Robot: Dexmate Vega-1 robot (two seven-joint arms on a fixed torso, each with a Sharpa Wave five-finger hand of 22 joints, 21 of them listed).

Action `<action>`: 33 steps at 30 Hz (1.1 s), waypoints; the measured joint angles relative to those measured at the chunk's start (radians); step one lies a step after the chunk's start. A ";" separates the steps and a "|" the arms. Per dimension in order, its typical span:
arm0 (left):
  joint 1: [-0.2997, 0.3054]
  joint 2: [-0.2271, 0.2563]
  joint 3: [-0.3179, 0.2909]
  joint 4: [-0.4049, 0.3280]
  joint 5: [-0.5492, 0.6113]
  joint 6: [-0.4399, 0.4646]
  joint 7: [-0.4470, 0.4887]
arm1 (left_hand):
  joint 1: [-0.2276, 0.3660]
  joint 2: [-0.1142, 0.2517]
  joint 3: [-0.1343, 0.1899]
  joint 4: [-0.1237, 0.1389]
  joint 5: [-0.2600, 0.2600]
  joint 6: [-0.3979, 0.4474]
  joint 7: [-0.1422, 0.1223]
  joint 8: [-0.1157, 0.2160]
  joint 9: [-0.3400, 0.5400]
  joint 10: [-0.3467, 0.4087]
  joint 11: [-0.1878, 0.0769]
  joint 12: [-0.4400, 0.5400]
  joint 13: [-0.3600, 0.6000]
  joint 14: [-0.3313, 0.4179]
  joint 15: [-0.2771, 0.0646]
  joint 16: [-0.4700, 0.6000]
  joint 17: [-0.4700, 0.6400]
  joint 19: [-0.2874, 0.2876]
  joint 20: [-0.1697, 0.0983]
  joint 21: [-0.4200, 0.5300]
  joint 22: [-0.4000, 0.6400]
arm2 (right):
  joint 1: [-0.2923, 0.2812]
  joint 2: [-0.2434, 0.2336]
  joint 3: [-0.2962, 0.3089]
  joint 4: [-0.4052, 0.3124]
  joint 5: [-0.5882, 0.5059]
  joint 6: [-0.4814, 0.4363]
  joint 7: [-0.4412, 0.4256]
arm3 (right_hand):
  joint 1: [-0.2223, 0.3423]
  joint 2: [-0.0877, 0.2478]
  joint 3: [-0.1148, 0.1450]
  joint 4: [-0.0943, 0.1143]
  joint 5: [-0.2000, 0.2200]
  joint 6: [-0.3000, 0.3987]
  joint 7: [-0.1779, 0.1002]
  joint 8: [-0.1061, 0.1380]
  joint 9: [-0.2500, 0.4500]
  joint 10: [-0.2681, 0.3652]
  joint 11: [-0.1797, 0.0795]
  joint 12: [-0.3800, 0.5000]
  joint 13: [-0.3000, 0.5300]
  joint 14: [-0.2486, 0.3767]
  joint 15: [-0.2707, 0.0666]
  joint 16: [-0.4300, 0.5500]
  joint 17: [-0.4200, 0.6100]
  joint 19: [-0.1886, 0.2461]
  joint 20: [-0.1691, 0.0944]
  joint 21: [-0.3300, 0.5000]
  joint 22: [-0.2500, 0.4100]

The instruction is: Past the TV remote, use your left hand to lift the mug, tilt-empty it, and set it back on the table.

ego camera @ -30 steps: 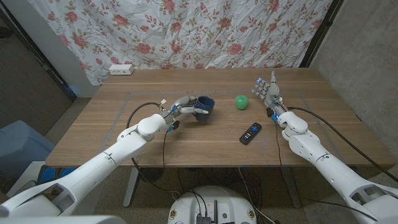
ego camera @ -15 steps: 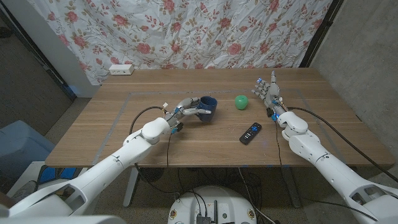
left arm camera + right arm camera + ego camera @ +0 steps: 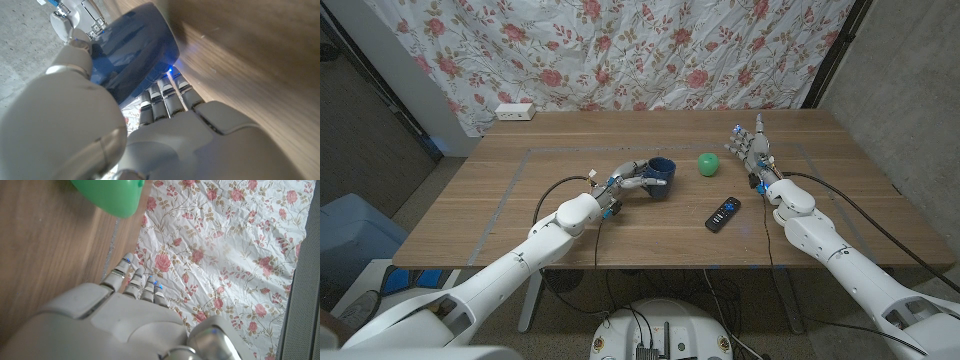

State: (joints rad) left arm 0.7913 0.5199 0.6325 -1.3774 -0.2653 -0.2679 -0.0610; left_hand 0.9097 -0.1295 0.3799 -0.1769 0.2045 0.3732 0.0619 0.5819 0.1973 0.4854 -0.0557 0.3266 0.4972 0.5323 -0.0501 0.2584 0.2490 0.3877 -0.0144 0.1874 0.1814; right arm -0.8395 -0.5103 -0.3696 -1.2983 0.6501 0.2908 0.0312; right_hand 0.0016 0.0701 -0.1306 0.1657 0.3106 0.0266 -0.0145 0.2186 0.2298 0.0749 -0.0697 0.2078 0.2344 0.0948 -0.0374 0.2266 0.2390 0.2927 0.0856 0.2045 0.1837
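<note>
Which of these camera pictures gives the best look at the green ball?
The head view: the whole green ball shows there, lying on the table between the blue mug and the right hand. The right wrist view catches just a cropped slice of it. In the left wrist view I cannot make it out.

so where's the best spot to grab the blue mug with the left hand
Around the body, from its left side, roughly as the left hand holds it now. The mug is upright, its round wall fits wrapped fingers; I cannot make out a handle.
</note>
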 measured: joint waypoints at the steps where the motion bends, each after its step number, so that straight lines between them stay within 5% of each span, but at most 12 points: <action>1: 0.000 0.000 0.000 0.000 0.000 -0.001 -0.001 | 0.000 0.000 0.000 0.000 0.000 0.000 0.000 0.000 0.000 0.000 0.000 -0.001 -0.001 -0.003 -0.003 0.000 0.000 -0.002 0.002 0.000 0.000 | 0.000 0.000 0.000 0.000 0.000 0.000 0.000 | 0.000 0.000 0.000 0.000 0.000 0.000 0.000 0.000 0.000 0.000 0.000 0.000 0.000 0.000 0.000 0.000 0.000 0.000 0.000 0.000 0.000; 33: -0.049 -0.056 0.039 0.126 0.027 -0.068 -0.023 | -0.017 0.017 -0.001 -0.001 -0.008 -0.018 -0.029 0.000 -0.010 -0.007 -0.046 -0.109 -0.051 -0.116 0.004 -0.043 -0.023 -0.048 -0.013 0.000 -0.005 | 0.000 0.000 0.000 0.000 0.000 0.000 0.000 | 0.000 0.000 0.000 0.000 0.000 0.000 0.000 0.000 0.000 0.000 0.000 0.000 0.000 0.000 0.000 0.000 0.000 0.000 0.000 0.000 0.000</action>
State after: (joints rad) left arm 0.7421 0.4636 0.6718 -1.2515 -0.2387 -0.3363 -0.0841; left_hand 0.8928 -0.1126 0.3794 -0.1774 0.1968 0.3555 0.0333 0.5818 0.1876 0.4781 -0.1020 0.2172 0.4459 0.4168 -0.0461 0.2150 0.2257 0.3396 -0.0270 0.1874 0.1766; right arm -0.8395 -0.5105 -0.3696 -1.2981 0.6501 0.2908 0.0308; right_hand 0.0016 0.0701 -0.1306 0.1657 0.3106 0.0266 -0.0145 0.2186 0.2298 0.0749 -0.0697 0.2078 0.2344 0.0948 -0.0374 0.2266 0.2390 0.2927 0.0856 0.2045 0.1837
